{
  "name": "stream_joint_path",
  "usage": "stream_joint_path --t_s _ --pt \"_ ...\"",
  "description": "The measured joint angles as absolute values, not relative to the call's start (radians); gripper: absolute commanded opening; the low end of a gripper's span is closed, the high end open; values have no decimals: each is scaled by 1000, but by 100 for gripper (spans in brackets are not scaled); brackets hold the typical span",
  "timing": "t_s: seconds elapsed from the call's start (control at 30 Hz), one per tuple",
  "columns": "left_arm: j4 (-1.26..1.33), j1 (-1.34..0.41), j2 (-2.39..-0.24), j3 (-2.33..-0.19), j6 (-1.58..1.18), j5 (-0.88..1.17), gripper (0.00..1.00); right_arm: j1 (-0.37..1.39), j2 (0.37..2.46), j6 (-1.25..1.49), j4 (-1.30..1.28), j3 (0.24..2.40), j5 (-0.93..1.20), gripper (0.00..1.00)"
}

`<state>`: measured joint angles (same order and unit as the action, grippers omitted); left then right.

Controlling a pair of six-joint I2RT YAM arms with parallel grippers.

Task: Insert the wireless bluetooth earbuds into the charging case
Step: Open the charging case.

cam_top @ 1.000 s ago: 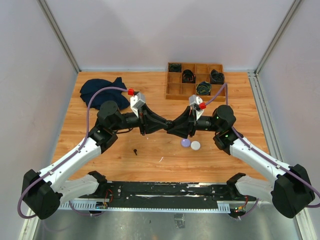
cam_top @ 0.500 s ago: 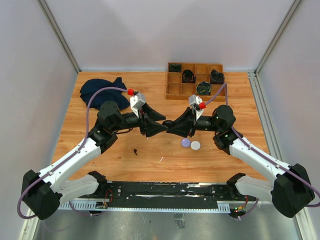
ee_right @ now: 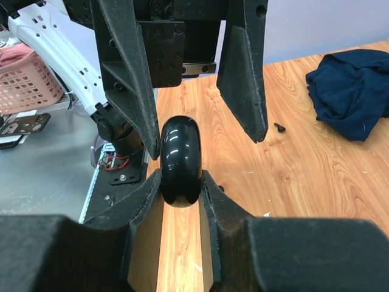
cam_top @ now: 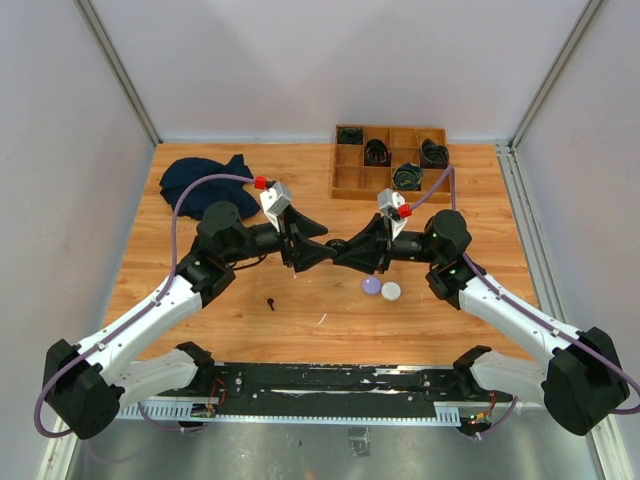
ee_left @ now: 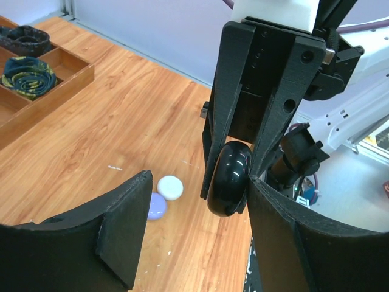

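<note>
My right gripper (ee_right: 180,177) is clamped on the black charging case (ee_left: 228,178), held edge-on above the table (cam_top: 300,322). My left gripper (ee_left: 199,185) stands apart, straddling it. Risk: the smooth round case may rotate or slip if nudged (narrow grip). A black earbud (cam_top: 271,301) lies well apart on the wood. The case's lid seam is not discernible.

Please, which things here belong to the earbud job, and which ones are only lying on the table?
For the job:
- black case, held in the right gripper
- black earbud on the table
- purple case and white case, probably

Just lying about:
- blue cloth
- wooden tray
- rolled-up cloths in the tray
</note>
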<state>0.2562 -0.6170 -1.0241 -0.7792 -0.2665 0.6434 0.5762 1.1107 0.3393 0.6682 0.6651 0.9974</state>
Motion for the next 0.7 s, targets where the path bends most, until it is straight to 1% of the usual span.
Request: stream_joint_path --t_s 0.7 --pt "229 -619 -991 -809 -278 508 70 585 1106 313 666 665 1002 11"
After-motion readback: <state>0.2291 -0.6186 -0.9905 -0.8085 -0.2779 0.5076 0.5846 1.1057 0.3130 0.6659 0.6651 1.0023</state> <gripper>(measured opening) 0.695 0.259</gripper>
